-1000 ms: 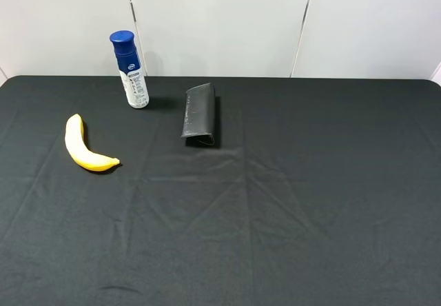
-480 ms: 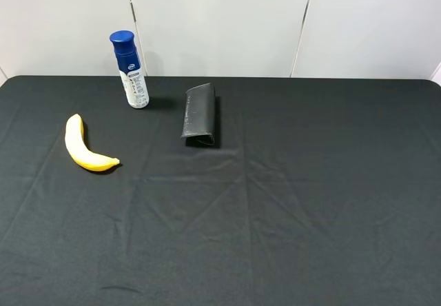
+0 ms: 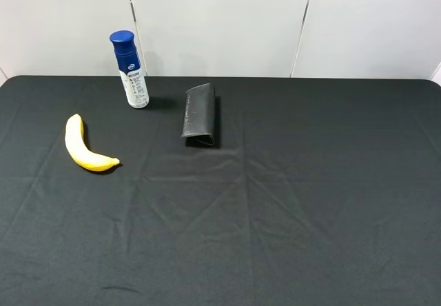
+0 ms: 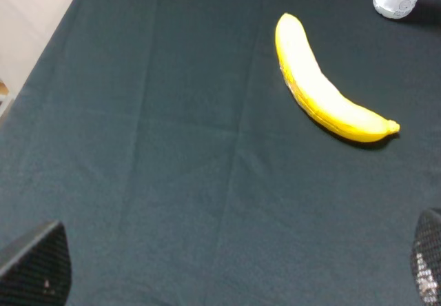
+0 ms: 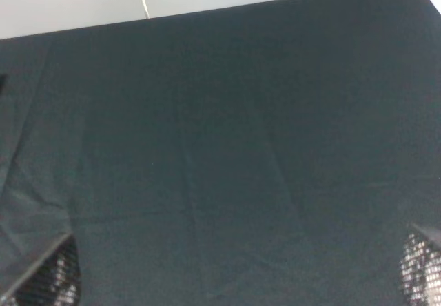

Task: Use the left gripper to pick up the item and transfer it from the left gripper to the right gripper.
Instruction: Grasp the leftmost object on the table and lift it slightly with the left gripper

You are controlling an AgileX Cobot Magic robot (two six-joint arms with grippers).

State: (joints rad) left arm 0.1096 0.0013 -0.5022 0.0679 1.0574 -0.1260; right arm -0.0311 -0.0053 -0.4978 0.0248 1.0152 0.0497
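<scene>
Nothing on the table has moved since the earlier frames: banana [image 3: 86, 147], bottle [image 3: 131, 70] and pouch [image 3: 200, 115] sit in the same spots. Nearest, my left gripper [image 4: 231, 268] hangs over the black tablecloth [image 3: 289, 223], fingers [image 4: 34, 271] spread wide, nothing between them. My right gripper [image 5: 234, 271] is the same: fingers [image 5: 48, 282] wide, empty, over wrinkled cloth only. Ahead of my left gripper and well clear of it, the banana lies flat on the left side of the table, untouched, stem end toward the table's middle. Farther back, the folded black pouch lies flat near the centre. The white, blue-capped bottle stands upright by the back edge, beyond the banana and left of the pouch, apart from both. White wall panels [image 3: 220, 23] are behind.
</scene>
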